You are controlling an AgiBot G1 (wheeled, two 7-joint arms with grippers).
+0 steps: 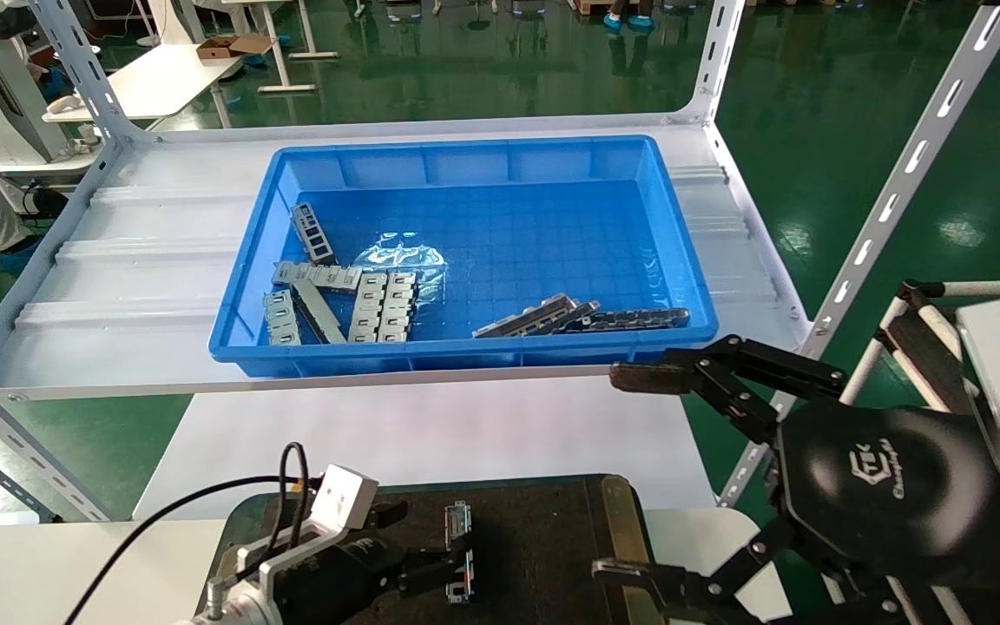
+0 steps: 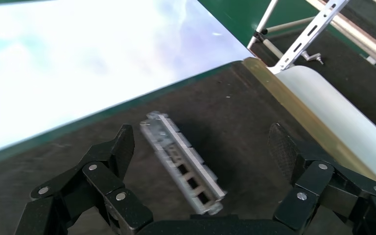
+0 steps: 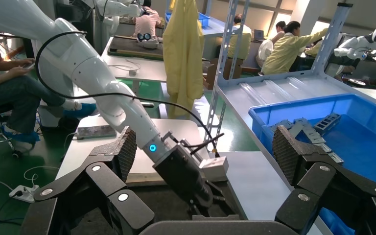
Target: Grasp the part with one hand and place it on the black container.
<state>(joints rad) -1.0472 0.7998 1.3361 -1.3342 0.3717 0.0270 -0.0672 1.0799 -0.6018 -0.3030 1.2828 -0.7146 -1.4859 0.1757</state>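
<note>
Left wrist view — left tool [image 2: 200,147] spread, part [image 2: 182,161] flat on container [image 2: 254,112] between fingers; right tool [image 1: 630,473] spread, beside container.

The left end effector [image 1: 457,555], black with jointed fingers on a white arm, sits low at the near edge of the scene, fingers spread wide. The right end effector [image 1: 617,473], black too, is raised at the right, its fingers also splayed apart.
</note>
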